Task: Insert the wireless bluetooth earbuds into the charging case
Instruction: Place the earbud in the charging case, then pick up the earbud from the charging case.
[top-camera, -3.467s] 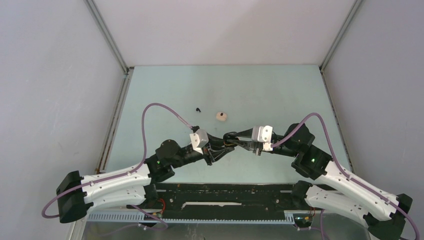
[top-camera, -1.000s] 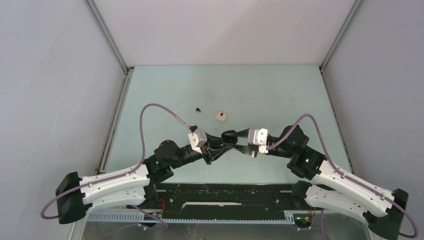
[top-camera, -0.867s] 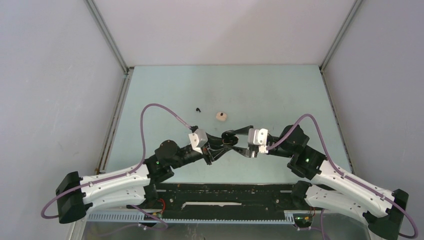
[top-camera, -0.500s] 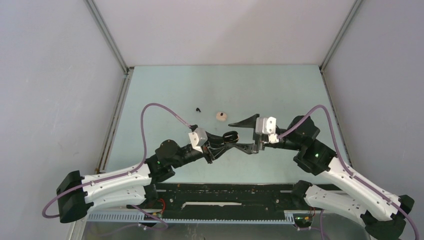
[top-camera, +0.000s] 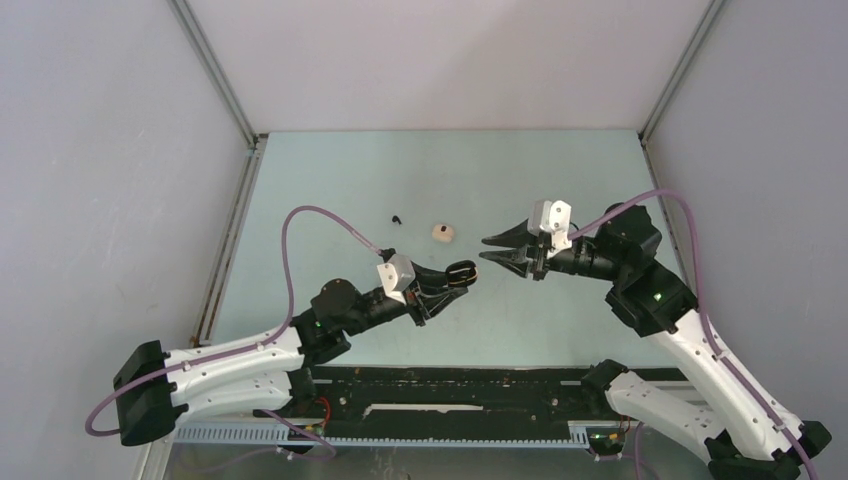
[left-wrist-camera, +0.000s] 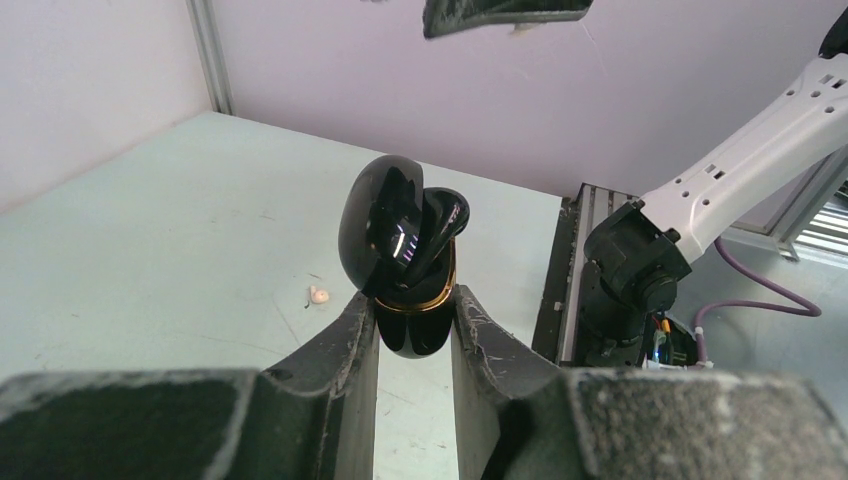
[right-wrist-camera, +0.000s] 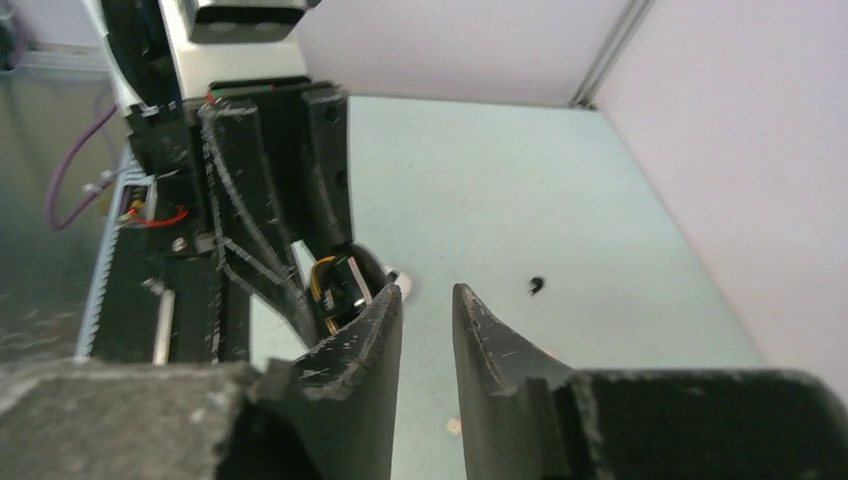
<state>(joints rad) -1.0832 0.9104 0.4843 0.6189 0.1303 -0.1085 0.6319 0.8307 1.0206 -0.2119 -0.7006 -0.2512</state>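
Worktop (top-camera: 560, 170): carrying a loose black earbud and a beige object.
Left fingers (left-wrist-camera: 335, 355): clamping the black charging case (left-wrist-camera: 400, 250) by its base, lid hanging open.
Right fingers (right-wrist-camera: 370, 330): hovering near the case, narrowly parted, gripping nothing.
Beige object (top-camera: 443, 233): lying beyond the case.
Black earbud (top-camera: 397, 218): lying left of the beige object.

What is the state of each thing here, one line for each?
left gripper: shut on the charging case
charging case: lid open, held upright
right gripper: open, empty
black earbud: loose on the table
beige-pink object: loose on the table
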